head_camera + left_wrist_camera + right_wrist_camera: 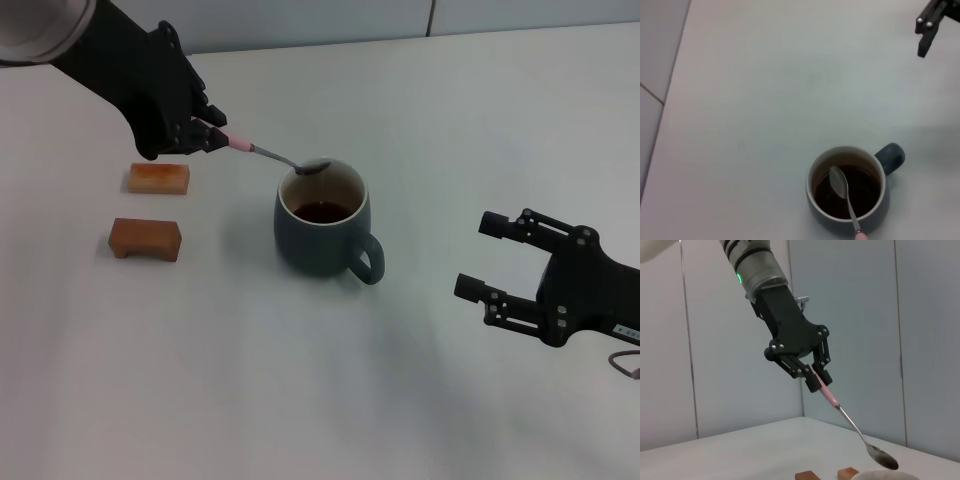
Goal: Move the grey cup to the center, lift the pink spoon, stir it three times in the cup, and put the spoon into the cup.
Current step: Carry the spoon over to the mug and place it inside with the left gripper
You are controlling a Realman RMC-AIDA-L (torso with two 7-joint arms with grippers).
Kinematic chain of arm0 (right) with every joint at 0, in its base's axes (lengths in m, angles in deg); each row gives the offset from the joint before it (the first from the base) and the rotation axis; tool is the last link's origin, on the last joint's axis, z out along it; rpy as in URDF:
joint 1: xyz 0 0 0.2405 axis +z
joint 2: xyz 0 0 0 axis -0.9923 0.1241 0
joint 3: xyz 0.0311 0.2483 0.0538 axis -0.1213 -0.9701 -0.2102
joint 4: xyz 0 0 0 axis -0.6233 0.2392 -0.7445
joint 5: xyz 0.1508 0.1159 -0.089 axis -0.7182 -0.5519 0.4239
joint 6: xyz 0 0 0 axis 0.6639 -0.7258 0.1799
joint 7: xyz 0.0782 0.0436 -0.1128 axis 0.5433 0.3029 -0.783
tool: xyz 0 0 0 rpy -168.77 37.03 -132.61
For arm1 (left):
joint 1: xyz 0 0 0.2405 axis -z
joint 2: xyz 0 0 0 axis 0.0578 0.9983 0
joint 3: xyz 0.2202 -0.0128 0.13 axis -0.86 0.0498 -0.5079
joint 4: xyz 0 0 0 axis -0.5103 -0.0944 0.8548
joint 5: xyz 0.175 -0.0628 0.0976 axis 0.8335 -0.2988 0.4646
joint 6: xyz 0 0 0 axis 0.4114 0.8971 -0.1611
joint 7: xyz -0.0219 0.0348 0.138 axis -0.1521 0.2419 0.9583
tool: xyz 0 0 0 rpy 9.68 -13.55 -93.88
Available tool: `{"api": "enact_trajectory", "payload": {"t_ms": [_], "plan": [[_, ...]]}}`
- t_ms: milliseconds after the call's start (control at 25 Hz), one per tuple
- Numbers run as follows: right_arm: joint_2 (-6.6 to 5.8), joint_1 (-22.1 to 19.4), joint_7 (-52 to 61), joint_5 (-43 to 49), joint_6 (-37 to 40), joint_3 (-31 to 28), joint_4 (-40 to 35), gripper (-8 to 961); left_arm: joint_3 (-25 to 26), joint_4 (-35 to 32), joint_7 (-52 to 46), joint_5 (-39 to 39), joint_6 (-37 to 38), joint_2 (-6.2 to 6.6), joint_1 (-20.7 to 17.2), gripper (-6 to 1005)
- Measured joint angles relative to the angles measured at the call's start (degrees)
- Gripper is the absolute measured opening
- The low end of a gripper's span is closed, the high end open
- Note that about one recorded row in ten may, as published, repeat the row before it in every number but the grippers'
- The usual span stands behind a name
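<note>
The grey cup (322, 232) stands at the table's middle with dark liquid inside and its handle toward the front right. It also fills the lower part of the left wrist view, cup (826, 216). My left gripper (212, 137) is shut on the pink spoon (262, 151) by its pink handle. The spoon slants down, and its metal bowl (838, 182) hangs just above the cup's rim, over the liquid. From the right wrist view the spoon (840, 411) shows held above the cup's rim (880, 475). My right gripper (480, 257) rests open to the cup's right.
Two small orange-brown wooden blocks (158, 178) (145, 238) lie left of the cup, under my left arm. White table surface (300, 380) stretches in front of the cup. A wall runs behind the table's far edge.
</note>
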Motion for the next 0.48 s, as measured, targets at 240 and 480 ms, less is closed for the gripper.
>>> {"api": "enact_trajectory", "payload": {"t_ms": [240,480], "plan": [[0.00,-0.1,0.0,0.0,0.0,0.0,0.0,755,-1.7,1.3,0.1,1.1,-1.0,-0.05,0.5,131],[0.00,-0.2,0.0,0.0,0.3,-0.2,0.0,755,-3.0,1.6,0.2,1.5,-1.1,-0.05,0.7,132]]}}
